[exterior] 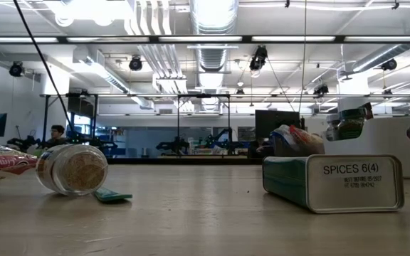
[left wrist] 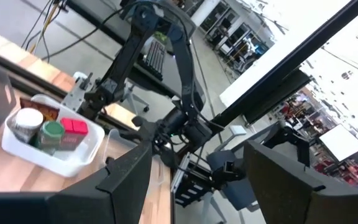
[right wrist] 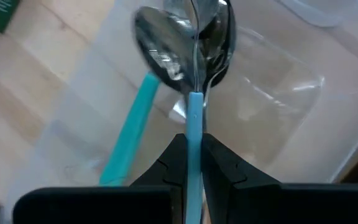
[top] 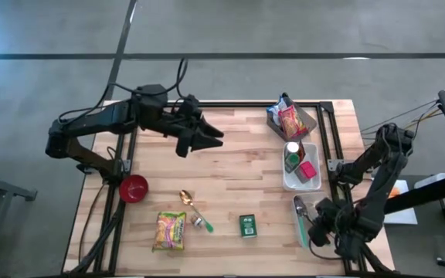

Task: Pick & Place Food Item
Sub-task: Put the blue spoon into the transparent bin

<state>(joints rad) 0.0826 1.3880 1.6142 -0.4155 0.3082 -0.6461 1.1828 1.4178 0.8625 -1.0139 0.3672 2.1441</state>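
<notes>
My right gripper (top: 321,226) is at the table's near right corner, shut on a teal-handled metal spoon (right wrist: 211,34) above a clear plastic container (right wrist: 272,93). A second teal-handled spoon (right wrist: 157,56) lies in that container. My left gripper (top: 211,139) hangs open and raised over the far middle of the table, with nothing between its fingers. A noodle packet (top: 170,231), a small jar (exterior: 72,169) and a green spice tin (top: 247,225) lie on the wood near the front edge. My right gripper pinches the spoon's teal handle (right wrist: 194,121) between its two fingers. The fingers come from above, slanting steeply down, and lie along the handle. The spoon's bowl points away from the fingers, down over the clear container. Whether it touches the container I cannot tell.
A white tray (top: 290,182) with jars and a pink box stands at the right edge. Behind it is a dark gray bin (top: 309,121) of snack packets. A red bowl (top: 134,188) sits near the left edge and a gold spoon (top: 186,198) beside the jar.
</notes>
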